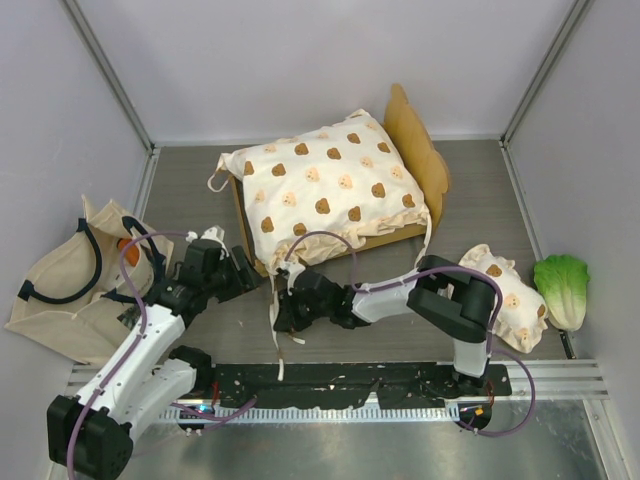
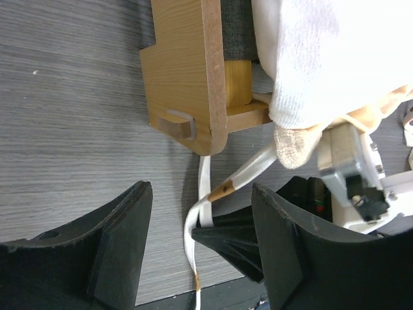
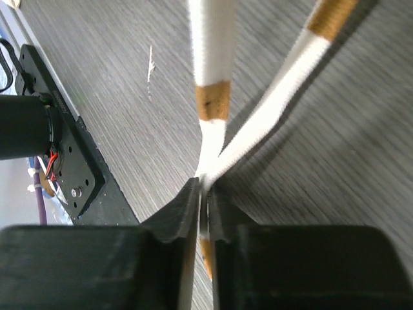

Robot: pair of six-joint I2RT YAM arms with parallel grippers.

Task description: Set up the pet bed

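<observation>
The pet bed (image 1: 418, 142), a light-wood frame, stands mid-table with the cream bear-print cushion (image 1: 325, 190) lying loosely on top. White ties with brown bands (image 1: 277, 335) hang from the cushion's front left corner. My right gripper (image 1: 281, 308) is shut on two of these ties (image 3: 213, 64), which are pinched between its jaws (image 3: 204, 187). My left gripper (image 2: 201, 194) is open just before the bed's wooden corner post (image 2: 187, 77). The ties (image 2: 192, 232) and the right gripper's fingers (image 2: 235, 242) lie beyond its jaws. In the top view the left gripper (image 1: 248, 270) is beside that corner.
A beige tote bag (image 1: 60, 290) with black handles lies at the left. A small bear-print pillow (image 1: 505, 295) and a green lettuce toy (image 1: 562, 287) lie at the right. The black base rail (image 1: 350, 385) runs along the near edge. Walls enclose the table.
</observation>
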